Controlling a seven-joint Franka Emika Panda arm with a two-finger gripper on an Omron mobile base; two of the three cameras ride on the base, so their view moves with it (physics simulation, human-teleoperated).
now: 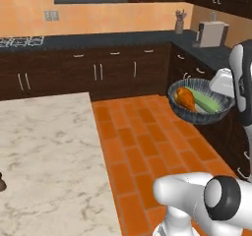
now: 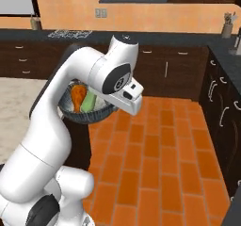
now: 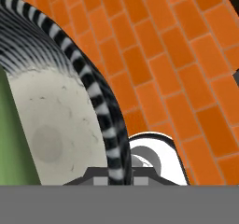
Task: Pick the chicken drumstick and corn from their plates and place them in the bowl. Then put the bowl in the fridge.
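The kitchen floor (image 1: 147,146) of orange brick tiles spreads between a marble-topped counter (image 1: 44,156) on the left of the left base view and a run of dark wood cabinets (image 1: 98,75) with a dark worktop along the back wall. On that worktop, in the far right corner, stands a pale toaster-like box (image 1: 212,33) with a cup of utensils (image 1: 179,22) near it. A narrow shelf (image 1: 88,0) on the orange wall carries two small cups.

The white arm (image 2: 61,126) rises and bends forward, carrying the bowl (image 1: 201,113) up in the air above the tiles, well clear of the counter and the cabinets. The bowl is tilted a little toward the left base camera, so its pale inside shows. In the hand view its striped rim (image 3: 100,101) runs down between the fingertips of the gripper (image 3: 116,175), one tip inside the wall and one outside, so the gripper is clamped on the rim.

Inside the bowl lie the chicken drumstick (image 1: 185,98) and the corn (image 1: 206,102), side by side and touching, the drumstick on the left in the left base view. In the right base view both peek out behind the arm's elbow, the drumstick (image 2: 77,97) orange, the corn (image 2: 88,102) green.
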